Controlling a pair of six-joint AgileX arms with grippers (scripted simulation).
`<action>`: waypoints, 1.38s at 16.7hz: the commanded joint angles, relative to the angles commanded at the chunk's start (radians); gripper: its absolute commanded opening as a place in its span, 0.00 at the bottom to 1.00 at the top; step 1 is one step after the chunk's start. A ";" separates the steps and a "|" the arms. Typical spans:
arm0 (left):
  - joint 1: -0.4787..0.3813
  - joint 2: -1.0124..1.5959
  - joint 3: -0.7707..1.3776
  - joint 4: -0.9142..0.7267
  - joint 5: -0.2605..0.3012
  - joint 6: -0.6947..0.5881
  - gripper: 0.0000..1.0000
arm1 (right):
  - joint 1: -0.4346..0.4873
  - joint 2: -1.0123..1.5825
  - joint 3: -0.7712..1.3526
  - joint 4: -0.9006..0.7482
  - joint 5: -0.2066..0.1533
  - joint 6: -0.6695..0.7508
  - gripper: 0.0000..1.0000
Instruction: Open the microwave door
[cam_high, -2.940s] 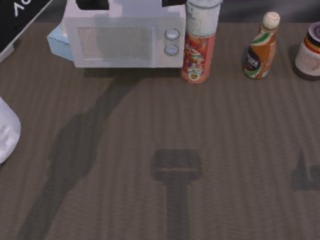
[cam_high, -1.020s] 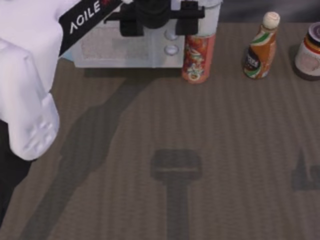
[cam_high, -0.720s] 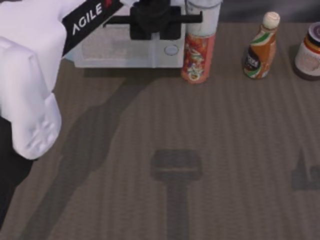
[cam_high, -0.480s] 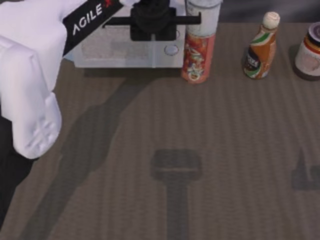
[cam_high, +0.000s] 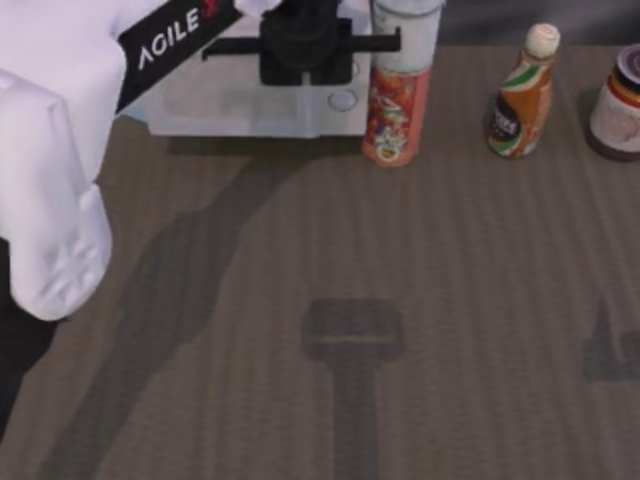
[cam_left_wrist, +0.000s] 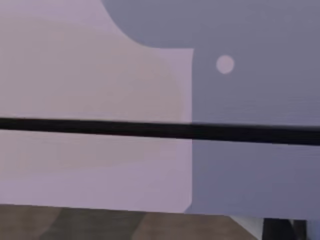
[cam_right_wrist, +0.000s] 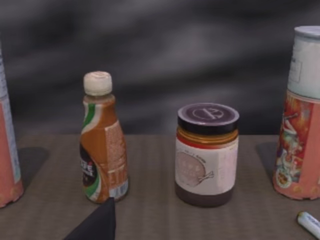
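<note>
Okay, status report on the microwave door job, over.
Left pincer over the microwave front, at the microwave door. Door looks shut. Right arm out of the top view. Tall can stands close beside the knob side.

White boxy microwave (cam_high: 240, 110) at table's far left, knob (cam_high: 343, 100) on right panel; microwave door (cam_high: 225, 100) with mesh window, mostly hidden.
</note>
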 joint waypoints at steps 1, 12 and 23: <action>-0.001 -0.020 -0.041 0.017 -0.003 -0.004 0.00 | 0.000 0.000 0.000 0.000 0.000 0.000 1.00; -0.005 -0.080 -0.146 0.071 -0.008 -0.018 0.00 | 0.000 0.000 0.000 0.000 0.000 0.000 1.00; -0.005 -0.080 -0.146 0.071 -0.008 -0.018 0.00 | 0.000 0.000 0.000 0.000 0.000 0.000 1.00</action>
